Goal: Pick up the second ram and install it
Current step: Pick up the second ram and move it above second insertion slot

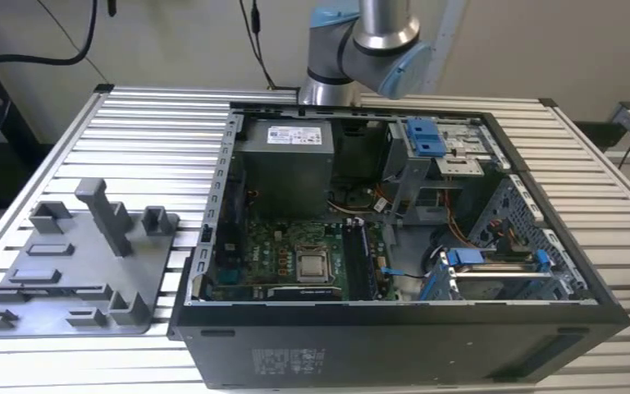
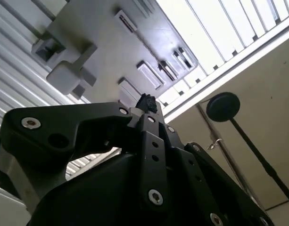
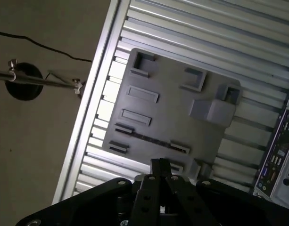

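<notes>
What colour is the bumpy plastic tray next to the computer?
Plain light grey: the flat moulded plastic tray shows best in the first wrist view.

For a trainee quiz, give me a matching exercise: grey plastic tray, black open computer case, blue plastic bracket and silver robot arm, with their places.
1 grey plastic tray
2 black open computer case
3 blue plastic bracket
4 silver robot arm

A inside the case
B behind the case
C holds the green motherboard
D at the exterior view's left

Pairs: 1-D, 2-C, 3-A, 4-B

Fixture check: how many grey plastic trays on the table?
1: light grey plastic tray on the slatted metal table, at the exterior view's left of the open black computer case.
</notes>
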Controlling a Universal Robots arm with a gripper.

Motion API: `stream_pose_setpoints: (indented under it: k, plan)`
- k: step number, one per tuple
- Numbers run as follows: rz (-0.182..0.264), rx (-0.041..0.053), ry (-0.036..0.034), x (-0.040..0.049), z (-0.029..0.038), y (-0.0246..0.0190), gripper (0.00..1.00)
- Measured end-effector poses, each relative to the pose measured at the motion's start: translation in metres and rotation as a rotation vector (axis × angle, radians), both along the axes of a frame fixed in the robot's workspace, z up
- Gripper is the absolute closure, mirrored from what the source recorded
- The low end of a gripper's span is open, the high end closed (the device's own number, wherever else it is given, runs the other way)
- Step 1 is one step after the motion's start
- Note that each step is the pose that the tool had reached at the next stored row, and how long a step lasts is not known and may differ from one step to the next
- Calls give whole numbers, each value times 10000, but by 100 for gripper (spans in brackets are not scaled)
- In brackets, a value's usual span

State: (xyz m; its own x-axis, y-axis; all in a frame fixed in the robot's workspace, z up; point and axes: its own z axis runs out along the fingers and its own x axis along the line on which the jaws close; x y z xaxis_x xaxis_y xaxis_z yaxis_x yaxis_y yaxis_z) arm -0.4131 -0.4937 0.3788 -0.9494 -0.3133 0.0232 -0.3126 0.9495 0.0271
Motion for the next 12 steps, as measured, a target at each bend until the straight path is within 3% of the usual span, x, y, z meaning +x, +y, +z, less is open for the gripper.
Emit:
stream_pose_setpoints:
  k: [12]
  plan:
    - [1584, -59, 1, -3, -1, 4, 89]
